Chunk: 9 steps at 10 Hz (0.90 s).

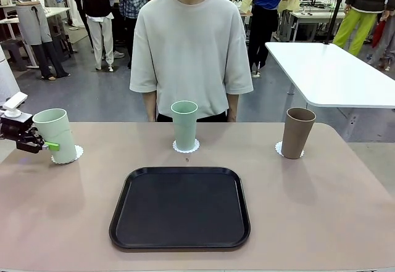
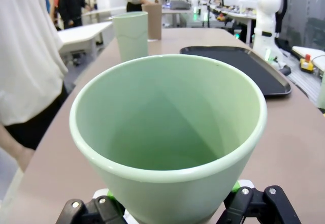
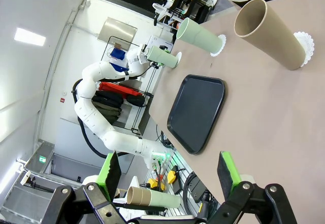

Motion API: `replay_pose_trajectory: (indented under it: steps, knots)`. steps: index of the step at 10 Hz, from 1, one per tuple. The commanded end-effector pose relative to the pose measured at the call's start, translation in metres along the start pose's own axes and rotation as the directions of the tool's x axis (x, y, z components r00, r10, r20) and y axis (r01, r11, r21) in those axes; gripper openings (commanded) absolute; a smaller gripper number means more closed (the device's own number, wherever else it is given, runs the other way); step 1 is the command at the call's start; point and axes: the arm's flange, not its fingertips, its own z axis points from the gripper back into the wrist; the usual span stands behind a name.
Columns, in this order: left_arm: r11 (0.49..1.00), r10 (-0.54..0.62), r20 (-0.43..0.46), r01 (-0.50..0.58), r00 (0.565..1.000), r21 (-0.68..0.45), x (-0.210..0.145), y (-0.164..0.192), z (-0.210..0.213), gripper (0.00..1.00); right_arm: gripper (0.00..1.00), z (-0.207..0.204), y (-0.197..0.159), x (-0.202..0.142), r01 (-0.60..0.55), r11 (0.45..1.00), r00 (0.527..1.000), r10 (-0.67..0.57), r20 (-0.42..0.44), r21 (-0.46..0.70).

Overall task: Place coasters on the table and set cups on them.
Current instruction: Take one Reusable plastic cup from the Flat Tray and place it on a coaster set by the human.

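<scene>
Cups (image 1: 184,124) on coasters (image 1: 186,145), beige table (image 1: 321,210), black tray (image 1: 180,207), busy workshop behind

White jointed arm (image 3: 101,117), black pincer (image 3: 170,176) with green pads, silver screws

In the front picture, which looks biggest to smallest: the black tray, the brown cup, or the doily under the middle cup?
1. Black tray, biggest by far.
2. Brown cup.
3. Doily under the middle cup, smallest.
The tray sits nearest the camera, which helps it look large.

A black rounded-rectangle plastic tray (image 1: 179,207) is lying flat near the front edge. A person in a pale grey T-shirt (image 1: 190,50) is standing opposite, beside a white table (image 1: 333,74).
</scene>
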Motion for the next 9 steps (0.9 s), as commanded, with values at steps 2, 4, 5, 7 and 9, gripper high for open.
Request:
replay_pose_trajectory:
  steps: [2,4,5,7,9]
  knots:
    - [0.999,-0.03,0.024,0.03,0.999,0.014,-0.0064,0.0093,0.0036,0.85,1.0,-0.0007,0.0007,0.0004,-0.004,1.0,1.0,0.004,0.007,0.014]
    - [0.999,-0.039,0.023,0.039,0.999,0.019,-0.0063,0.0093,0.0047,0.85,1.0,-0.0007,0.0007,0.0004,-0.004,1.0,1.0,0.004,0.007,0.014]
    - [0.999,-0.045,0.016,0.044,0.999,0.015,-0.0066,0.009,0.0047,1.0,1.0,-0.0007,0.0007,0.0004,-0.004,1.0,1.0,0.004,0.007,0.014]
    - [0.998,-0.056,0.0,0.056,0.998,0.007,-0.0067,0.0088,0.0066,1.0,1.0,-0.0007,0.0007,0.0004,-0.004,1.0,1.0,0.004,0.007,0.014]
    - [0.998,-0.067,-0.009,0.066,0.998,-0.007,-0.0065,0.0079,0.0091,1.0,1.0,-0.0007,0.0007,0.0004,-0.004,1.0,1.0,0.004,0.007,0.014]
